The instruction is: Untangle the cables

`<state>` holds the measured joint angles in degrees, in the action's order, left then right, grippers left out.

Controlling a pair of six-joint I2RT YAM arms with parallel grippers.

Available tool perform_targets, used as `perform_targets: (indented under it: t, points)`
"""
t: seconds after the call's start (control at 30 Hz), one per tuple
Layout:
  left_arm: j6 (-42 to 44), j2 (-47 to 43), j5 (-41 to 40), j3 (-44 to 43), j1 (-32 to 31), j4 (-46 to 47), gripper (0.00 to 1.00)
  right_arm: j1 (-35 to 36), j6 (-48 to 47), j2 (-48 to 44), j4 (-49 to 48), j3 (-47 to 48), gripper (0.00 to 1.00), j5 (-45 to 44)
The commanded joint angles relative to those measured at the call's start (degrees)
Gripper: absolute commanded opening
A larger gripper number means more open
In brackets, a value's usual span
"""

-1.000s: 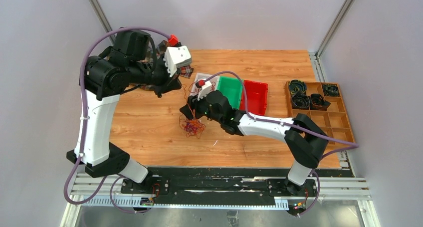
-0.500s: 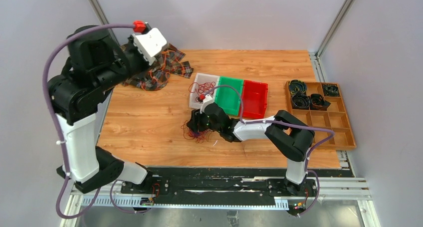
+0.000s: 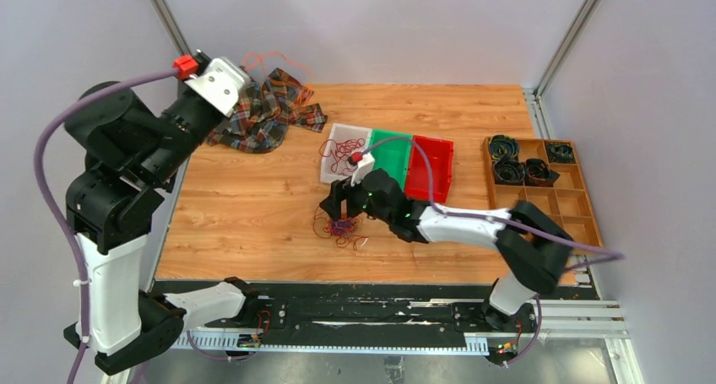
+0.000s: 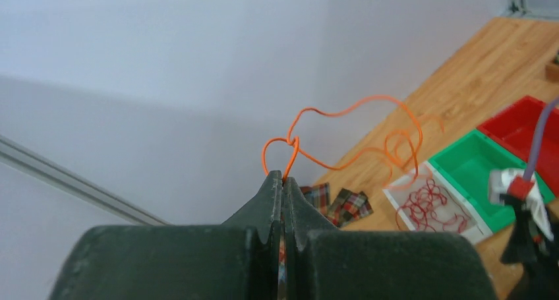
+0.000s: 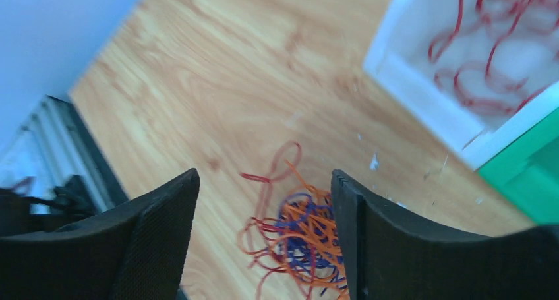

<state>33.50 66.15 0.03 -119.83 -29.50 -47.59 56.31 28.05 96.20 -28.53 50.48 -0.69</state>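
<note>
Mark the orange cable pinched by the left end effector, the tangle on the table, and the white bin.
orange cable (image 4: 379,97), left wrist view, top of its loop.
tangle (image 5: 306,231), right wrist view, its middle.
white bin (image 5: 422,102), right wrist view, near wall.

Wood table (image 3: 245,207), cloth (image 3: 274,114) (plaid), smooth orange cable (image 4: 289,161)

Cable tangle (image 3: 340,228) on table (image 3: 253,198), before bins (image 3: 393,148)

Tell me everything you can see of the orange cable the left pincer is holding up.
The orange cable is one thin, flexible strand. The shut left pincer pinches it at a small crossed loop. The rest curls free in wide loops in the air, high above the plaid cloth. Nothing else touches it.
</note>
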Motion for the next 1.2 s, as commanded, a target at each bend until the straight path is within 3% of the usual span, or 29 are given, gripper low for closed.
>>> perform_targets:
  t: [0.0, 0.23, 0.43, 0.77, 1.0, 1.1, 1.17]
  points:
    - [-0.26, -1.80, 3.05, 6.73, -0.47, 0.15, 0.00, -0.19, -7.20, -13.07, 4.54, 2.53, 0.75, 0.26]
    - [-2.81, -3.83, 8.28, 14.18, -0.47, -3.83, 0.00, -0.50, -15.52, -22.87, 16.88, 10.65, 0.78, 9.33]
    - [-4.78, -4.89, 14.08, 17.92, -0.47, -5.97, 0.00, -0.50, -16.67, -22.44, 19.06, 16.06, 0.79, 16.01]
    - [-8.20, -4.79, 19.01, 19.24, -0.49, -6.29, 0.00, -0.50, -21.50, -15.55, 21.18, 22.92, 0.80, 3.62]
    - [-9.39, -4.39, 20.96, 19.50, -0.47, -6.29, 0.00, -0.42, -19.95, -9.83, 18.95, 26.89, 0.80, 4.42]
    - [-9.65, -4.42, 20.95, 19.67, -0.47, -6.28, 0.00, -0.42, -19.14, -9.58, 16.35, 26.21, 0.69, 4.20]
    - [-9.83, -4.40, 20.97, 20.04, -0.48, -6.28, 0.00, -0.41, -18.91, -10.37, 14.62, 25.07, 0.53, 4.20]
